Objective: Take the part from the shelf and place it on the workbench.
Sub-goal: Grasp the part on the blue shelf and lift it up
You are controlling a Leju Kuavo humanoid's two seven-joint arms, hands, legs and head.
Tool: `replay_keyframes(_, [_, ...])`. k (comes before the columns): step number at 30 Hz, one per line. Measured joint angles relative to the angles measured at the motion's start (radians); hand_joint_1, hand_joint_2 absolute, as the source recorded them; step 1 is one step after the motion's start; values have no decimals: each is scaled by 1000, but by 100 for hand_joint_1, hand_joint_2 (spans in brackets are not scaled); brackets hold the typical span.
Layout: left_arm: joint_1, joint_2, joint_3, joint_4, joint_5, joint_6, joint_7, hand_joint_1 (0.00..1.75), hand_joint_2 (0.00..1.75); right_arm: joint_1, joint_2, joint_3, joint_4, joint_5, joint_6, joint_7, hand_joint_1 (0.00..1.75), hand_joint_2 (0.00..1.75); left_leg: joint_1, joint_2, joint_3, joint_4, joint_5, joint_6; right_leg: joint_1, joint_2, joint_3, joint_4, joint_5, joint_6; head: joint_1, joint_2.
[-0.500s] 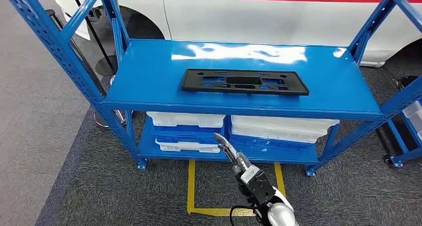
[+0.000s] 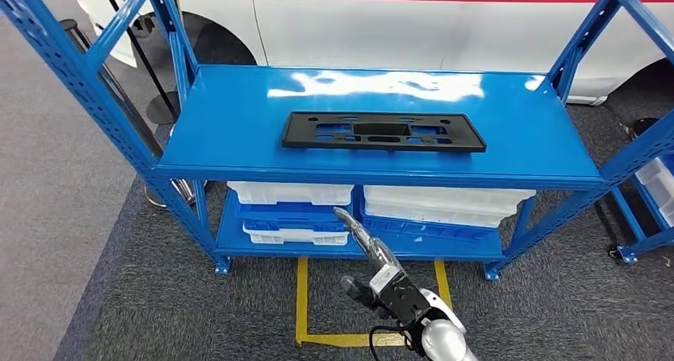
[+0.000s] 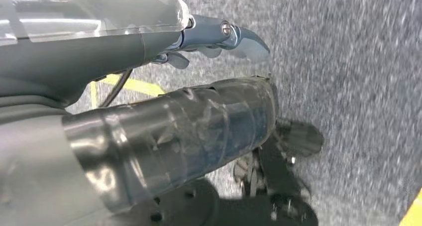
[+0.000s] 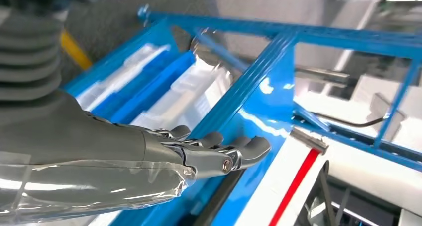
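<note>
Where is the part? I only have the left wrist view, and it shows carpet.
Observer: In the head view, the black part lies flat on the top level of the blue shelf.
Operator: Is the right hand on it?
Observer: No. The right hand is lower than the top level's front edge, fingers stretched out, holding nothing.
Operator: What's under that level?
Observer: White trays stacked on the bottom level.

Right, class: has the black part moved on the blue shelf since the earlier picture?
No. The black part and blue shelf shifted left together: the camera moved. The part keeps its place by the front edge.
</note>
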Motion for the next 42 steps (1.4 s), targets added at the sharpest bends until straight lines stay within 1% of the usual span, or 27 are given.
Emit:
replay_keyframes(2, [0,0,0,0,1,-1,1,0,0,-9,-6,13,-6,74,-54,16,0,175,3,2,4,-9,6,12,-2,-2,-5,16,-14,11,0,0])
replay_keyframes(3, [0,1,0,0,2,-1,1,0,0,-15,-10,20,-8,117,-85,24,0,175,5,3,5,-13,8,18,-4,-4,-18,46,-34,16,1,0])
replay_keyframes(6, [1,1,0,0,4,-6,1,0,0,-26,-21,41,-10,236,-166,51,0,175,5,6,4,-15,10,24,-12,-7,-101,220,-116,31,1,0])
replay_keyframes(7, [1,1,0,0,4,-8,0,0,0,-27,-24,49,-9,282,-197,64,0,175,4,6,5,-15,9,24,-14,-8,-120,257,-122,33,1,0])
replay_keyframes(8, [1,1,0,0,4,-10,0,0,0,-28,-26,58,-9,335,-233,79,0,175,4,6,6,-15,9,25,-15,-8,-122,258,-108,34,1,0])
replay_keyframes(9, [1,1,0,0,4,-12,-1,0,0,-31,-28,69,-8,391,-270,95,0,175,4,6,7,-15,8,24,-16,-9,-105,220,-78,32,1,0])
replay_keyframes(10, [1,1,0,0,4,-14,-3,0,0,-35,-30,80,-7,441,-303,109,0,175,4,6,9,-15,7,23,-16,-10,-75,154,-39,29,1,0])
replay_keyframes(12, [1,0,0,0,4,-17,-5,0,0,-44,-31,102,-4,517,-357,129,0,175,3,5,11,-15,6,18,-11,-12,-18,34,6,18,1,0])
replay_keyframes(13, [1,0,0,0,4,-17,-7,0,0,-47,-31,112,-2,543,-378,137,0,175,2,5,10,-15,6,14,-7,-12,-4,2,12,14,1,0])
replay_keyframes(15, [1,-1,-1,0,3,-18,-8,0,0,-53,-32,128,1,580,-409,149,0,175,2,6,9,-18,8,1,-1,-11,-3,-12,10,7,1,0])
replay_keyframes(17, [1,-1,-2,0,2,-17,-8,0,0,-58,-34,140,4,616,-437,164,0,175,4,6,7,-10,-3,-10,-6,-11,4,-25,17,-5,1,0])
replay_keyframes(19, [1,0,-3,0,-2,-16,-7,0,0,-67,-36,154,7,679,-482,191,0,175,4,4,-25,62,-50,-14,-11,-14,11,-38,23,-17,0,0])
replay_keyframes(21, [2,0,-4,0,-5,-16,-3,0,0,-73,-39,169,14,762,-537,222,0,175,3,3,-83,186,-109,-15,-8,-15,11,-39,23,-22,-1,0])
replay_keyframes(22, [3,0,-4,0,-6,-16,-1,0,0,-74,-41,177,19,799,-560,234,0,175,4,3,-105,232,-122,-17,-7,-15,11,-38,22,-23,0,0])
replay_keyframes(23, [4,-1,-4,0,-7,-16,0,0,0,-74,-43,183,23,824,-575,243,0,175,4,3,-111,245,-116,-18,-7,-14,11,-36,21,-23,-1,0])
replay_keyframes(24, [5,-1,-4,0,-7,-16,1,0,0,-74,-45,189,27,839,-585,249,0,175,5,3,-99,221,-93,-19,-7,-13,11,-32,19,-22,-1,0])
replay_keyframes(25, [5,0,-4,0,-7,-16,1,0,0,-74,-46,193,30,846,-590,252,0,175,7,3,-71,163,-56,-20,-8,-11,11,-27,16,-20,-1,0])
replay_keyframes(27, [4,0,-5,0,-8,-16,1,0,0,-76,-49,198,33,851,-594,255,0,175,7,1,-15,47,-11,-17,-8,-8,6,-11,6,-10,0,0])
replay_keyframes(28, [4,0,-5,0,-7,-16,1,0,0,-77,-49,200,34,852,-594,256,0,175,6,0,-1,15,-4,-14,-6,-8,2,-4,3,-5,0,0])
replay_keyframes(32, [3,0,-5,0,-8,-16,2,0,0,-80,-53,208,36,859,-599,260,0,175,3,-1,2,1,-3,6,-5,-8,-5,8,-5,12,1,0])
replay_keyframes(34, [3,0,-5,0,-8,-16,2,0,0,-82,-56,209,37,883,-614,270,0,175,6,0,4,-4,1,17,-8,-9,-33,69,-44,22,1,0])
replay_keyframes(36, [2,0,-5,0,-9,-17,3,0,0,-84,-59,211,40,917,-636,284,0,175,4,1,3,-5,2,21,-10,-11,-92,193,-102,29,2,0])
replay_keyframes(37, [2,0,-5,0,-9,-18,4,0,0,-84,-61,212,42,933,-645,291,0,175,3,1,2,-5,2,22,-10,-11,-120,247,-119,30,2,0])
replay_keyframes(38, [2,0,-5,0,-10,-18,5,0,0,-83,-63,213,45,949,-654,298,0,175,2,1,3,-5,1,23,-10,-11,-134,271,-118,30,2,0])
replay_keyframes(39, [2,0,-5,0,-10,-19,5,0,0,-83,-64,214,48,968,-662,307,0,175,1,1,4,-5,1,23,-9,-11,-130,259,-98,27,2,0])
replay_keyframes(41, [2,0,-6,0,-11,-19,6,0,0,-85,-66,215,51,1017,-681,331,0,175,0,1,7,-5,0,23,-5,-11,-75,137,-28,13,2,0])
replay_keyframes(42, [2,-1,-7,0,-12,-19,6,0,0,-86,-67,215,53,1044,-691,345,0,175,-2,0,8,-6,0,22,-1,-12,-45,71,-4,5,1,0])
